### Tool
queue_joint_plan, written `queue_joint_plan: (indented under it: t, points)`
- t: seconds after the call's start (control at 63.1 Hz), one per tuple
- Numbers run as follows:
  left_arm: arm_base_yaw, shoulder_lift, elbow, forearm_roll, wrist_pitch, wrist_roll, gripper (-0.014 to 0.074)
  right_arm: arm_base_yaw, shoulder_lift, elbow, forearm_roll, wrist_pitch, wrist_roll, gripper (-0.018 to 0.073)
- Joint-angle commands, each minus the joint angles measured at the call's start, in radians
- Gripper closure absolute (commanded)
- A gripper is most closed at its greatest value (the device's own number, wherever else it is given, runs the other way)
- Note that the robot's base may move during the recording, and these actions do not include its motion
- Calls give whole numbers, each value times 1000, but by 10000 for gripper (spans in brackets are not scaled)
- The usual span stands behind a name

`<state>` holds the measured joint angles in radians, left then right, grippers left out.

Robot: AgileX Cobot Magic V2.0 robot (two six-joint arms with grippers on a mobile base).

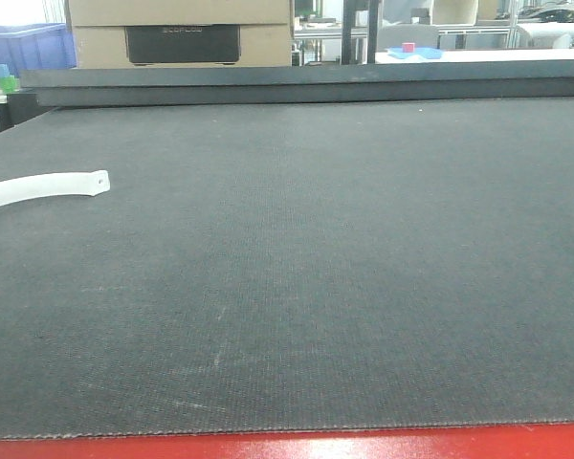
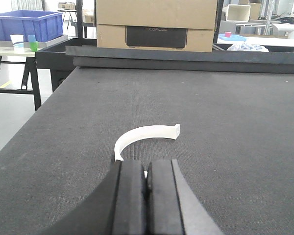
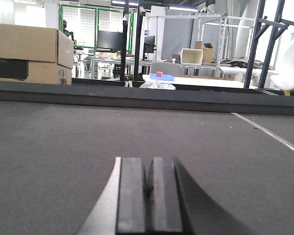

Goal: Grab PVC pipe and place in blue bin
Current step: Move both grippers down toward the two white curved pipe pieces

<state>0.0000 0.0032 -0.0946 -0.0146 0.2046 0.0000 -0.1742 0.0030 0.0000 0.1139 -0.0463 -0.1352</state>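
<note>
Where left gripper [image 2: 146,169] points, PVC pipe [image 2: 137,133] nearby

Bench mat [image 1: 316,268]: dark grey, coarse weave, matt, faint scuffs. Front edge strip [image 1: 287,447]: red, glossy. Pipe piece [image 2: 137,133]: white plastic, smooth, dull. Box [image 2: 157,19] at far edge: brown cardboard. Bin [image 2: 27,24]: blue plastic. Left gripper [image 2: 147,169] pads [image 2: 130,196]: black, matt, possibly rubber.
</note>
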Motion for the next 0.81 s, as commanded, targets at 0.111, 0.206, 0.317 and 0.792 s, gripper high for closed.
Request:
queue_joint_plan:
  t: [0.111,0.206,0.317,0.792]
  points:
    - [1,-3,2,2,-11,0,707,-4,-3,0,-6,-28,-2,721]
    - [1,-3,2,2,-11,0,707,-4,-3,0,-6,-28,-2,721]
    - [1,-3,2,2,-11,0,707,-4,-3,0,-6,-28,-2,721]
    - [1,-3,2,2,-11,0,707,-4,-3,0,-6,-28,-2,721]
